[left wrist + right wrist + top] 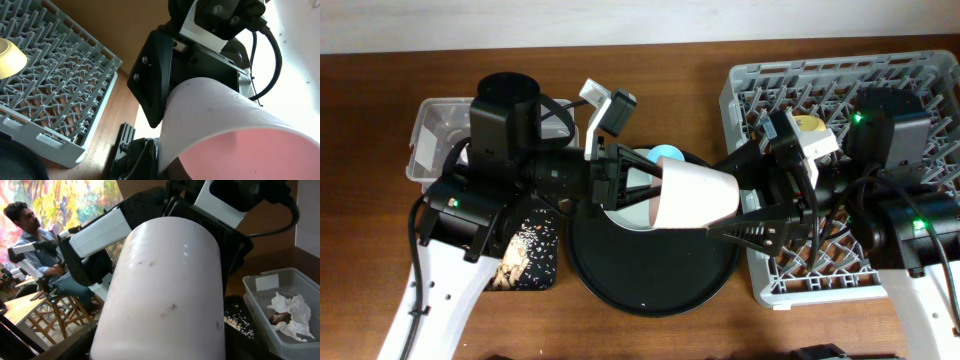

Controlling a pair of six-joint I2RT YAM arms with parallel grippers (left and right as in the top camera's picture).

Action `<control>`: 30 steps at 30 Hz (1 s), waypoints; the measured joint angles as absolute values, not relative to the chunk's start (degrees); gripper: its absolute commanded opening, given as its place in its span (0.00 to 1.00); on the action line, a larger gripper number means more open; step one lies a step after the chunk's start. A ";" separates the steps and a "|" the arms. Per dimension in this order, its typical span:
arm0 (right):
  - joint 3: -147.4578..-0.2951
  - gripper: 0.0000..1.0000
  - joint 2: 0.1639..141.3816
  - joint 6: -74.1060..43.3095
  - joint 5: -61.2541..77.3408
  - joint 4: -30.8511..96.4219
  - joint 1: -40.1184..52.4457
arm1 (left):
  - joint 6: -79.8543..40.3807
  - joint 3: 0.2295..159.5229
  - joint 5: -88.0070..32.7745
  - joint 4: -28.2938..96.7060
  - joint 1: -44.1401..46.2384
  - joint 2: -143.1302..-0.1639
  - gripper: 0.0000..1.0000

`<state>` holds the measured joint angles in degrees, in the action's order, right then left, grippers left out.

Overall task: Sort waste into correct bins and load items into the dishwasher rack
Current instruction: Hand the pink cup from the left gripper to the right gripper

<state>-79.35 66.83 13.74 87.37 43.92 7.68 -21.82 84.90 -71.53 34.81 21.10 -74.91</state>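
A pink cup (pixel 695 195) hangs on its side above the round black tray (pixel 650 280), held from both ends. My left gripper (pixel 655 195) is shut on its rim, one finger (pixel 148 161) outside the wall and the pink inside (pixel 260 155) facing the camera. My right gripper (pixel 735 197) straddles the base with its fingers against the sides; the cup (pixel 165 280) fills that view. The dishwasher rack (pixel 900 80) at the right holds a yellow bowl (pixel 810 125). A light-blue cup (pixel 667 153) sits by a pale plate (pixel 625 218).
The clear box (pixel 435 125) at far left holds crumpled tissues (pixel 292 310). In front of it the shallow black tray (pixel 530 250) carries crumbs. Both arms crowd the space over the round tray. The rack's near wall (pixel 45 142) stands close to the cup.
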 measured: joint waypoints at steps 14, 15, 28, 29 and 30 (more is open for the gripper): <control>-79.35 0.48 66.83 11.73 86.89 44.62 7.11 | -20.51 84.90 -68.73 34.63 23.03 -74.89 0.12; -79.35 0.48 66.83 11.73 86.87 44.56 7.11 | -20.47 84.90 -68.64 34.63 23.03 -74.89 0.25; -79.37 0.46 66.83 11.38 71.92 51.79 7.94 | -20.80 84.90 -57.21 35.38 16.12 -74.91 0.65; -79.35 0.46 66.83 10.70 67.33 53.71 7.94 | -20.82 84.90 -56.03 36.23 14.66 -74.91 0.66; -79.35 0.46 66.83 9.93 62.70 55.29 7.94 | -20.82 84.90 -54.22 37.93 12.80 -74.91 0.66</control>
<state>-79.35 66.83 9.93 62.70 55.29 7.94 -20.82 84.90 -54.22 37.93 12.80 -74.91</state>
